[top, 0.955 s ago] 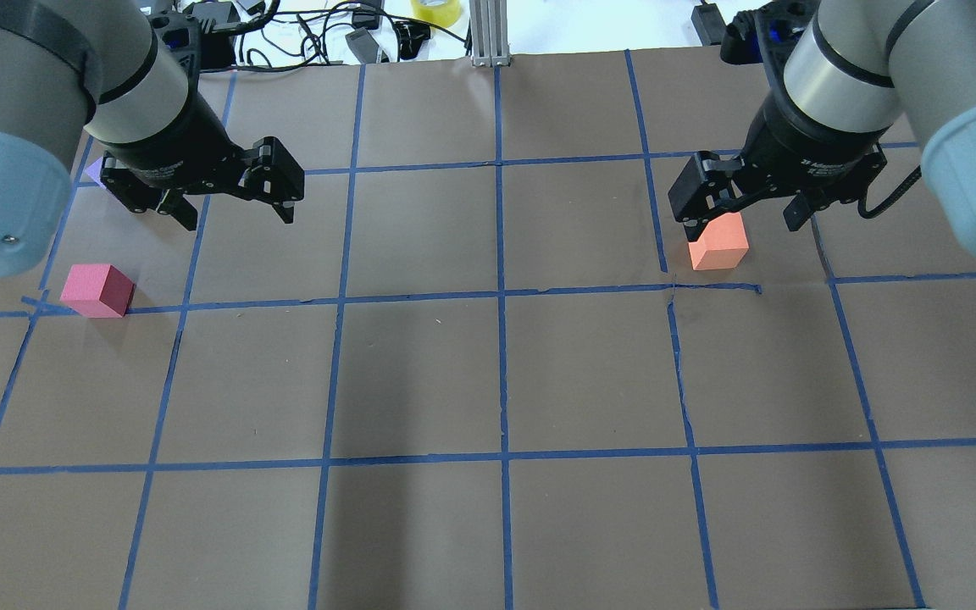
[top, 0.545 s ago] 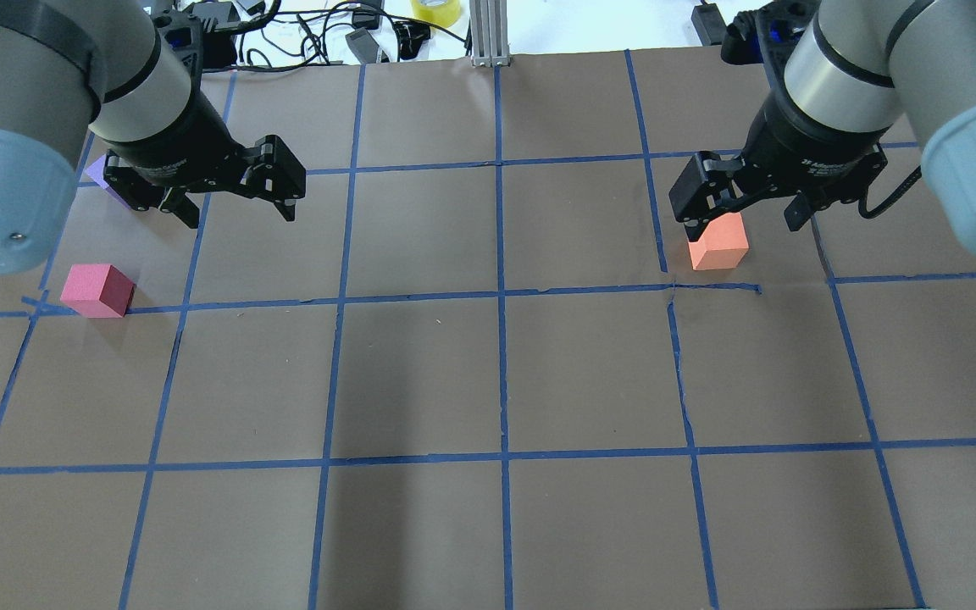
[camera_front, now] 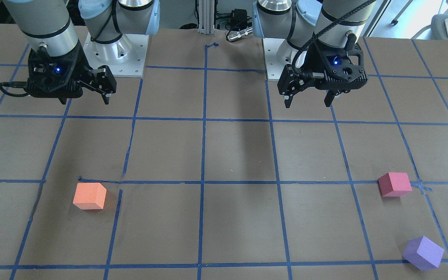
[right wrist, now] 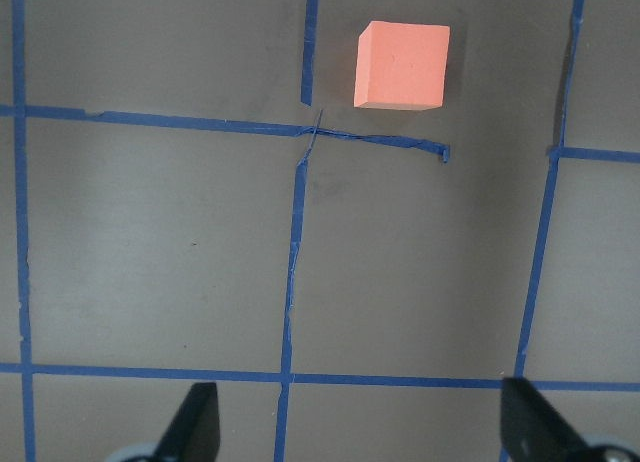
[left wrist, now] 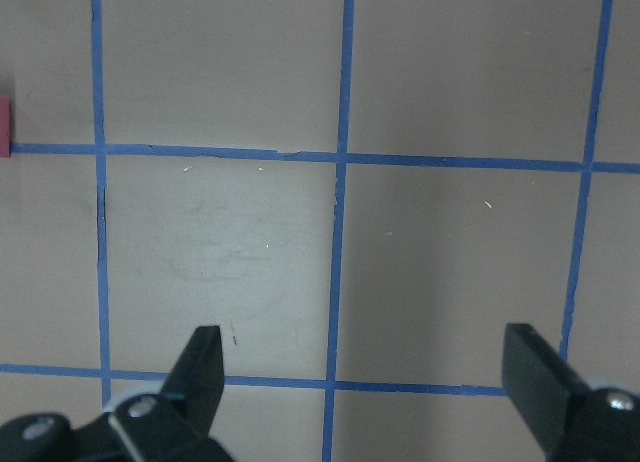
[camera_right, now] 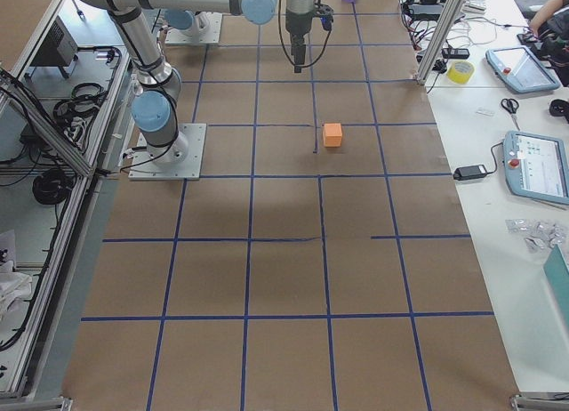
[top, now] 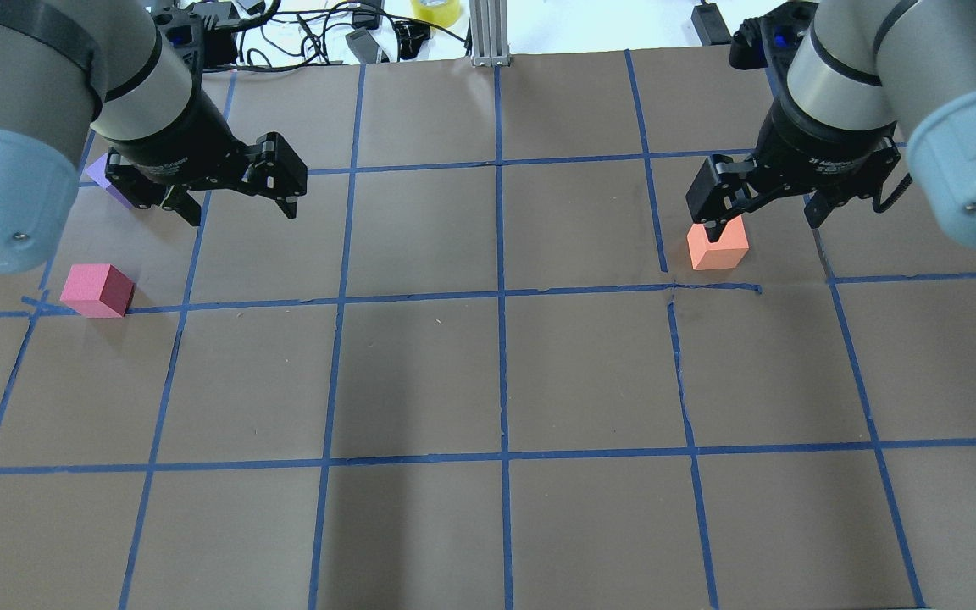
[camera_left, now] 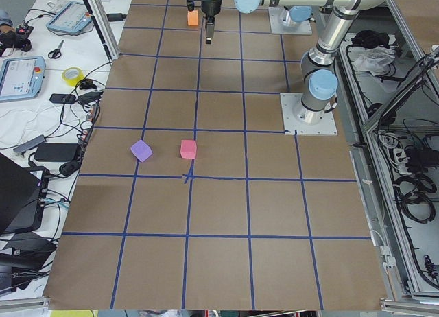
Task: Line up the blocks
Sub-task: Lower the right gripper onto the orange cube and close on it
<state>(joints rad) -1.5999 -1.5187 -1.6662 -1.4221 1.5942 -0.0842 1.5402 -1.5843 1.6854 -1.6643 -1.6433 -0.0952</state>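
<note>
You have open table [top: 496, 381] across centre and bottom of the overhead view; obstacles: orange block [top: 717, 246] upper right, pink block [top: 97, 290] and purple block [top: 100, 173] at left edge.

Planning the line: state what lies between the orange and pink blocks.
Between the orange block and pink block: only bare taped tabletop, in the front-facing view.

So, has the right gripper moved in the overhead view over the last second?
Yes. The right gripper has shifted toward the view's right: its left-hand fingertip sat at the left edge of the orange block, and now overlaps its middle.
</note>
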